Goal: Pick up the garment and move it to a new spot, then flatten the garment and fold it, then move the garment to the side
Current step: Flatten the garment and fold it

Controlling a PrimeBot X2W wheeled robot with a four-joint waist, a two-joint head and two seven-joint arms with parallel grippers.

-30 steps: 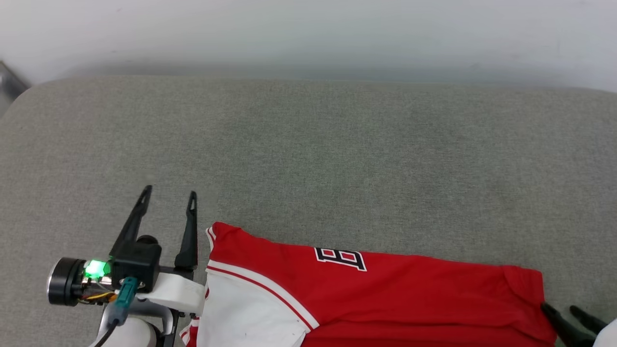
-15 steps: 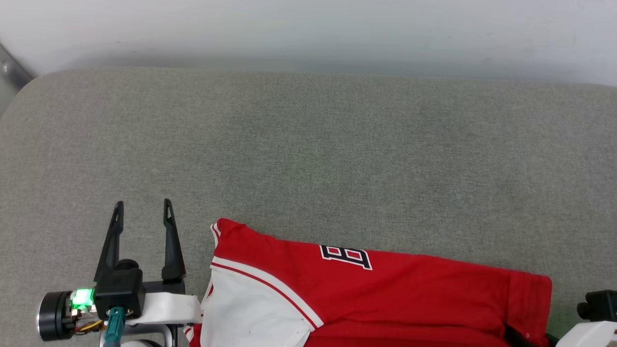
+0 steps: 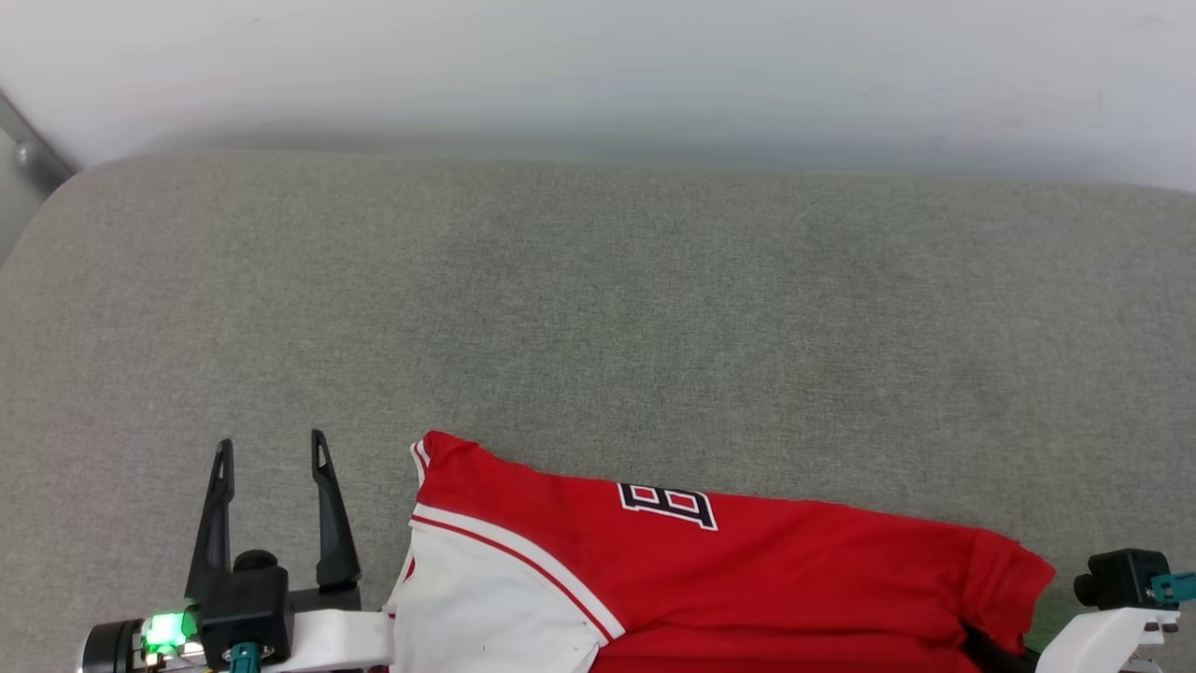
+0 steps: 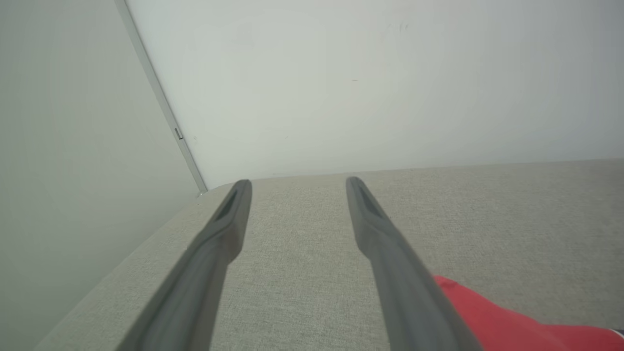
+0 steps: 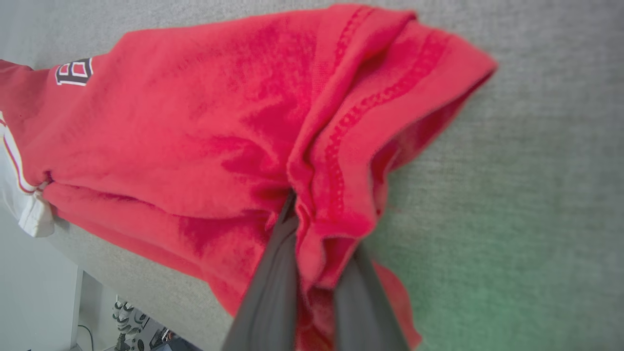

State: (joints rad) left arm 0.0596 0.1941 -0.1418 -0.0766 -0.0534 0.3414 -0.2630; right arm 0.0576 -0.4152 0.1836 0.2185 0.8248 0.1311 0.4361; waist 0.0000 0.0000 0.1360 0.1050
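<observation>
The garment (image 3: 747,579), a red jersey with a white sleeve and a black "B" print, lies along the near edge of the grey cushion. My right gripper (image 5: 317,234) is shut on its bunched red hem (image 5: 341,161), and the fingertips are buried in the cloth. In the head view that hem corner (image 3: 1014,570) is puckered up beside my right wrist mount (image 3: 1117,608). My left gripper (image 3: 271,447) is held open above the bare cushion just left of the white sleeve (image 3: 486,608), touching nothing. The left wrist view has the open fingers (image 4: 370,229) and a red garment edge (image 4: 487,317) at the lower right.
The grey fabric cushion (image 3: 598,308) stretches wide beyond the garment up to a white wall (image 3: 598,65). A metal strip (image 3: 33,150) runs at the far left corner. In the right wrist view the cushion's near edge (image 5: 161,297) drops to the floor.
My right gripper went from open beside the garment's right edge to shut on the hem, bunching it. The left gripper drew back toward the lower left, still open. The camera shifted slightly.
</observation>
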